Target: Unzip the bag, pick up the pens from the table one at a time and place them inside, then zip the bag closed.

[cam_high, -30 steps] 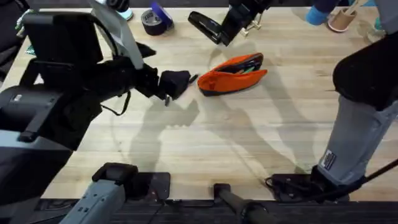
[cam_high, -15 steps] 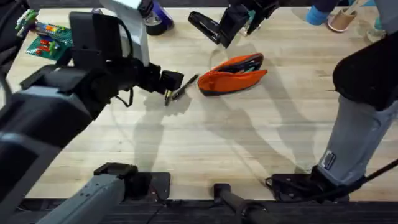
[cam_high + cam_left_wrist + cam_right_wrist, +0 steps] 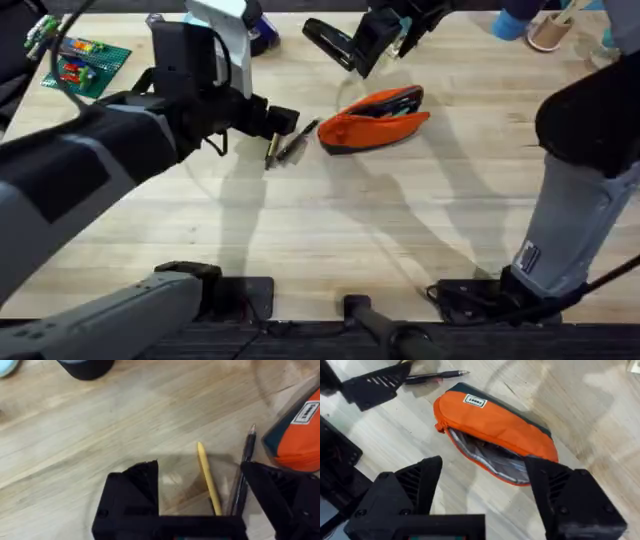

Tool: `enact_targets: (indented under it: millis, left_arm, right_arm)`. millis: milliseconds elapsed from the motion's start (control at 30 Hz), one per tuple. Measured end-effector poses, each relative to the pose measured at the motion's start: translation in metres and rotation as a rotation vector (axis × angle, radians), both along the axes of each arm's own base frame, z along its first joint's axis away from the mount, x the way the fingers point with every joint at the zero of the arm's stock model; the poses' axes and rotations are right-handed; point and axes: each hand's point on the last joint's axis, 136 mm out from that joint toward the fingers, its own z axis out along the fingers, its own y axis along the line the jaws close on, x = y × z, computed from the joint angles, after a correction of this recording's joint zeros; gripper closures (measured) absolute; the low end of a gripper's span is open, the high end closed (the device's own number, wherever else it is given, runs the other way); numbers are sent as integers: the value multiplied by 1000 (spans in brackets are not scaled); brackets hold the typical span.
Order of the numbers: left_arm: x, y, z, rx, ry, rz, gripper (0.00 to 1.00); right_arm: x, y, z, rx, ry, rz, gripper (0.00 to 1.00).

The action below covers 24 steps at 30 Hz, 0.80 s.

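Observation:
The orange bag (image 3: 375, 118) lies on the table (image 3: 400, 230) behind its middle, its zipper open; the right wrist view shows the grey lining (image 3: 490, 457). Just left of it lie two pens, a yellow one (image 3: 270, 150) and a black one (image 3: 298, 140). My left gripper (image 3: 283, 120) hovers open low over them; in its wrist view the yellow pen (image 3: 207, 477) sits between the fingers and the black pen (image 3: 245, 472) runs along one finger. My right gripper (image 3: 484, 462) hangs open above the bag (image 3: 495, 420) with nothing in it.
A dark tape roll (image 3: 85, 366) stands behind the left gripper. A green board with coloured pieces (image 3: 85, 62) sits far left. Cups (image 3: 545, 30) stand at the far right corner.
The left arm has swung and its gripper has come down lower, uncovering both pens. The bag and the right gripper have stayed put.

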Motion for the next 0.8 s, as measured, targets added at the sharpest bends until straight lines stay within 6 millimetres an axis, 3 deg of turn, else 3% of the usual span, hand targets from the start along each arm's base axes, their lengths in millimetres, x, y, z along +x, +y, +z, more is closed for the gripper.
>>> enact_targets:
  millis: [200,533,800]
  left_arm:
    - [0,0,-11,3,29,0,6]
    - [0,0,-30,9,80,1,272]
    - [-6,1,-36,3,123,13,312]
  right_arm:
    - [0,0,0,0,0,0,6]
    - [0,0,0,0,0,0,5]
    - [0,0,0,0,0,0,5]
